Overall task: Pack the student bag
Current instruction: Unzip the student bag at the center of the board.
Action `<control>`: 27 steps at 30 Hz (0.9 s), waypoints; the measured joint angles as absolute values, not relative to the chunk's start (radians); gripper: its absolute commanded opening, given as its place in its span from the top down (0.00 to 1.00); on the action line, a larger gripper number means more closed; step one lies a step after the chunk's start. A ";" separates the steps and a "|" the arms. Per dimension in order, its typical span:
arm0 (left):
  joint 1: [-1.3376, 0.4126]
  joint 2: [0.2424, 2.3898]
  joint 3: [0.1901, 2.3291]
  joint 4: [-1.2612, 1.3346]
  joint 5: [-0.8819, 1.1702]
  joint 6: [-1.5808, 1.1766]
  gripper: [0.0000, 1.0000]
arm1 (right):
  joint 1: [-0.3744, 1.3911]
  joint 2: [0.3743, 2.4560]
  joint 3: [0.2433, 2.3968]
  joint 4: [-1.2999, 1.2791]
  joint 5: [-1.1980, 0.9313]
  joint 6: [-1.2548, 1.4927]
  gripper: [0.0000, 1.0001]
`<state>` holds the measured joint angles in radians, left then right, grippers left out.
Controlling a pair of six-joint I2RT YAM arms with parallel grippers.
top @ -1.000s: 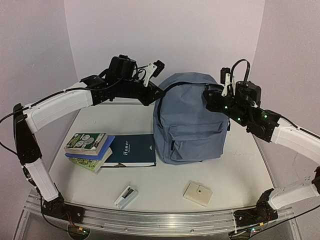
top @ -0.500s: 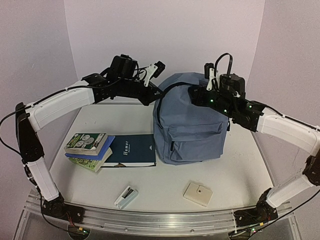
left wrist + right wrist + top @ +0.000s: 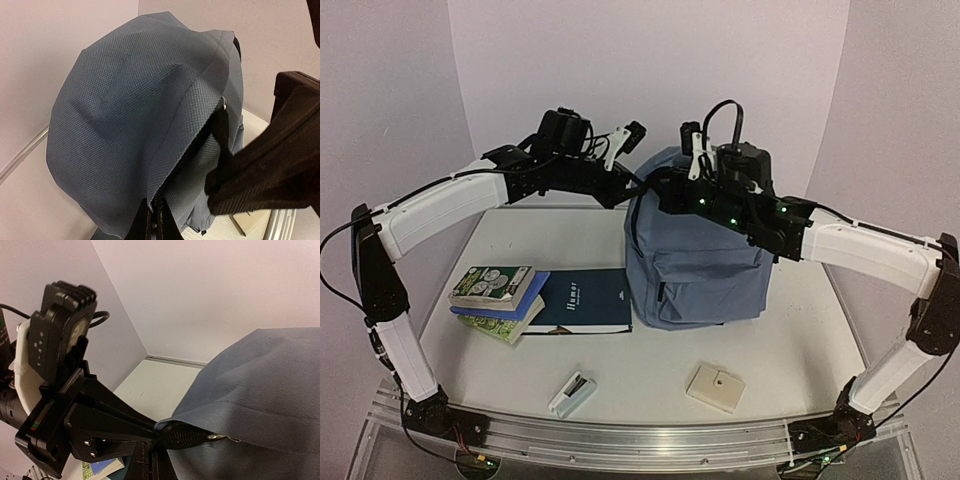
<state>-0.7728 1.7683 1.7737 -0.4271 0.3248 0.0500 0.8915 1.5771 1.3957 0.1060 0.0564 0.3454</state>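
The slate-blue student bag [image 3: 705,265] stands upright at the table's middle back. My left gripper [image 3: 628,190] is shut on the fabric edge at the bag's upper left corner, as the left wrist view [image 3: 152,225] shows beside the zip line. My right gripper [image 3: 658,192] has reached across the bag's top and sits right beside the left one. In the right wrist view it [image 3: 149,460] is shut on the black zipper pull [image 3: 192,436], which runs to a metal slider [image 3: 220,437]. The bag [image 3: 270,390] is zipped behind the slider; its inside is hidden.
Three stacked books [image 3: 495,295] and a dark teal book [image 3: 582,300] lie left of the bag. A small white box [image 3: 572,393] and a beige square block [image 3: 716,387] lie near the front edge. Walls stand close behind and at both sides.
My right gripper has moved left along the bag's top, from the right shoulder to beside the left gripper, drawing the zipper pull with it. The left gripper has held still.
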 measured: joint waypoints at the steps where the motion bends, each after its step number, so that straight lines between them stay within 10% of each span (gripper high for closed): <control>1: -0.771 1.768 1.774 -0.430 0.329 0.049 1.00 | 0.899 1.585 1.401 0.106 0.061 0.345 1.00; 11: -0.748 1.755 1.740 -0.436 0.349 0.026 0.90 | 0.962 1.613 1.394 0.126 0.096 0.341 1.00; 20: -0.739 1.648 1.608 -0.400 0.335 0.003 0.65 | 0.978 1.535 1.306 0.055 0.087 0.331 0.50; 27: -0.734 1.569 1.515 -0.364 0.303 -0.034 0.56 | 0.982 1.288 1.277 -0.022 0.093 0.315 0.29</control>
<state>-0.7337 1.5694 1.5154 -0.3642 0.3030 -0.0344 0.9825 1.2882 1.2768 -0.0215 0.0932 0.3153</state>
